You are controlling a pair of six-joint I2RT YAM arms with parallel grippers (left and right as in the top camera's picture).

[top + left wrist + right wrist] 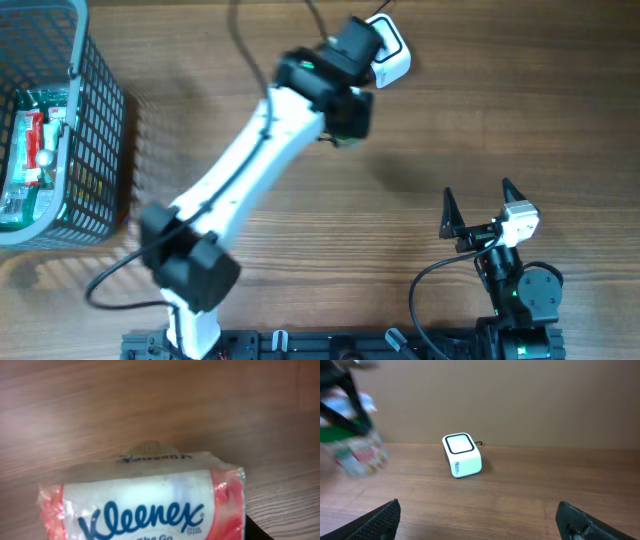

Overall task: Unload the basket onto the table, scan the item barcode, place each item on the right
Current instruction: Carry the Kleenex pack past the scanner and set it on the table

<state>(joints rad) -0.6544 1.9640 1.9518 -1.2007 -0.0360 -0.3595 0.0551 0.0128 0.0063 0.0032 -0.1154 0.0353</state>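
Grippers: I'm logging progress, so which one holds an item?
The left gripper, closed on the Kleenex pack; the right gripper stands open and empty.

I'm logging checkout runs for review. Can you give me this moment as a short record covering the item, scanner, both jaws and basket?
item: Kleenex tissue pack, plastic-wrapped, logo facing the left wrist camera
held by: left jaws, closed on the pack, above the wooden table
scanner: white barcode scanner, standing on the table, dark-framed window on top
item to scanner: close beside it, not over the window
right jaws: wide open, empty
basket: grey mesh basket at the left edge, packaged goods inside
barcode: not visible in any view
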